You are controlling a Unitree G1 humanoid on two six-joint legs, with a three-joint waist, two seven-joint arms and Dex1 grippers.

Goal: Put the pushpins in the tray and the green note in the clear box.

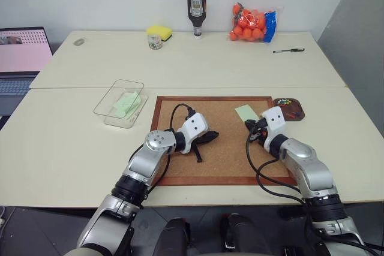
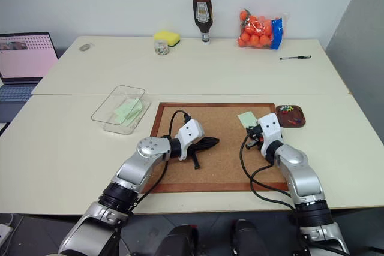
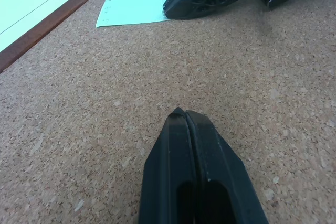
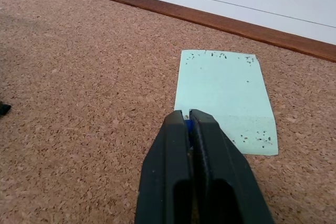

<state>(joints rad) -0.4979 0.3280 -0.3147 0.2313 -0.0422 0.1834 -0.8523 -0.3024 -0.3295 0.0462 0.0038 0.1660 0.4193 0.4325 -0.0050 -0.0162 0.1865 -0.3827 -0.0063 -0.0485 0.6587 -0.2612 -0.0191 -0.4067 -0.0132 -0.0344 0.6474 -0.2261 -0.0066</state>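
Both end effectors reach low over the corkboard, left pressed together, right pinching a blue pushpin.

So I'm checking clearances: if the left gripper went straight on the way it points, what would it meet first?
Probably the right gripper, which lies across its line at the edge of the green note. Before that there is bare corkboard, though the left gripper points slightly downward and might graze it.

Pale green note flat on corkboard near its far right edge, pinholes along its edges, blue pushpin at its near edge, dark brown tray just right of board holding coloured pushpins, clear box left of board, green paper inside.
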